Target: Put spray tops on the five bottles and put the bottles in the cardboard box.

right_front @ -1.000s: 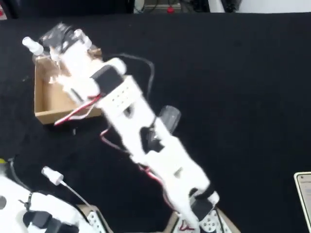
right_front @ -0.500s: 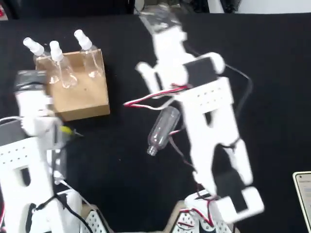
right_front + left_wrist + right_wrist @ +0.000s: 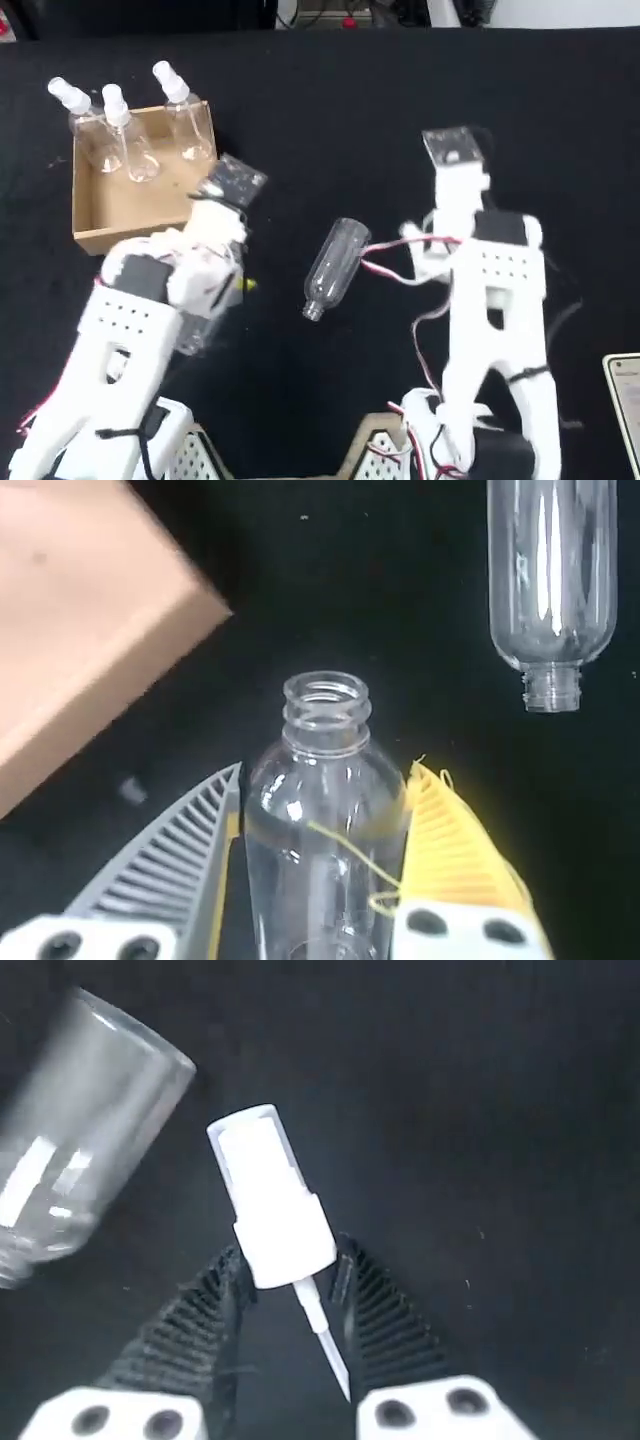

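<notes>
High view: the cardboard box [image 3: 105, 215] sits at the far left of the black table [image 3: 300, 110]. Three bottles [image 3: 125, 135] with spray tops on stand upright along its far side. A loose bottle [image 3: 337, 265] lies on the cloth between the two arms, well apart from the box. Its long axis runs diagonally, with the base toward the far right and the open, uncapped neck toward the near left. The left gripper [image 3: 215, 290] hangs near the box's front corner, closed around a clear held bottle [image 3: 193, 330] that is hard to make out here. The right gripper [image 3: 420, 240] is just beside the loose bottle's base and has a white spray top [image 3: 408, 233] pinched in it.

Left wrist view: the left gripper [image 3: 325, 775] clamps the held bottle [image 3: 325, 820] by its shoulder, between a grey finger and a yellow one. The open neck points straight out past the fingertips. The loose bottle [image 3: 550, 570] and a corner of the cardboard box [image 3: 80, 630] lie beyond it.

Right wrist view: the right gripper [image 3: 290, 1255] grips the spray top [image 3: 275, 1200] at its collar. The nozzle head points away from the fingers, and the thin dip tube [image 3: 320, 1330] runs back between them. The loose bottle [image 3: 80, 1150] lies close by.
</notes>
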You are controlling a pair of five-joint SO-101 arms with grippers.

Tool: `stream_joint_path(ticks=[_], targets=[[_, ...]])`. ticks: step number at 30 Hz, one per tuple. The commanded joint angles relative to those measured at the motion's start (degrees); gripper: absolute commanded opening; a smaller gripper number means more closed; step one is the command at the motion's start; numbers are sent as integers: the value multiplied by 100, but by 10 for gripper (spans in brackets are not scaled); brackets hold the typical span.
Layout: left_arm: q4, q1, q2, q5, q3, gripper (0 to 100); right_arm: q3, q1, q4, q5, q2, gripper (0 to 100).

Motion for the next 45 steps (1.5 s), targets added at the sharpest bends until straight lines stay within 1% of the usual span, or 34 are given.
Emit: stream_joint_path(ticks=[1,4,7,9,10,15,18,20,24,26,29,31,32,40,43,45], targets=[[-1240,127,-123,721,787,128,593,431,-677,343,-233,15],[-1565,136,-123,1152,1095,128,822,554,-853,519,-84,16],[-1618,224,-123,1653,1305,127,813,527,-844,659,215,16],[-1618,224,-123,1829,1341,127,725,457,-844,703,462,23],[-1618,224,-123,1873,1341,127,655,404,-835,695,602,44],[-1618,215,-123,1908,1358,127,356,167,-835,659,1358,224],[-1618,198,-123,1899,1367,127,66,-26,-791,659,1675,236],[-1618,189,-123,1899,1367,127,-356,-202,-369,659,1771,236],[-1618,189,-123,1873,1367,127,-1508,-563,870,712,1833,236],[-1609,189,-123,1873,1367,127,-1895,-589,1204,985,1833,236],[-1609,189,-123,1873,1367,127,-1956,-580,1415,2145,1833,236],[-1609,189,-123,1873,1367,127,-1675,-519,1389,2760,1833,236],[-1609,189,-123,1873,1367,127,-1508,-501,1301,2831,1833,236],[-1609,189,-123,1873,1367,127,-391,-229,-211,2752,1842,236],[-1609,207,-123,1873,1367,127,4,-211,-571,2752,1842,235],[-1609,207,-123,1873,1367,127,154,-211,-703,2752,1842,214]])
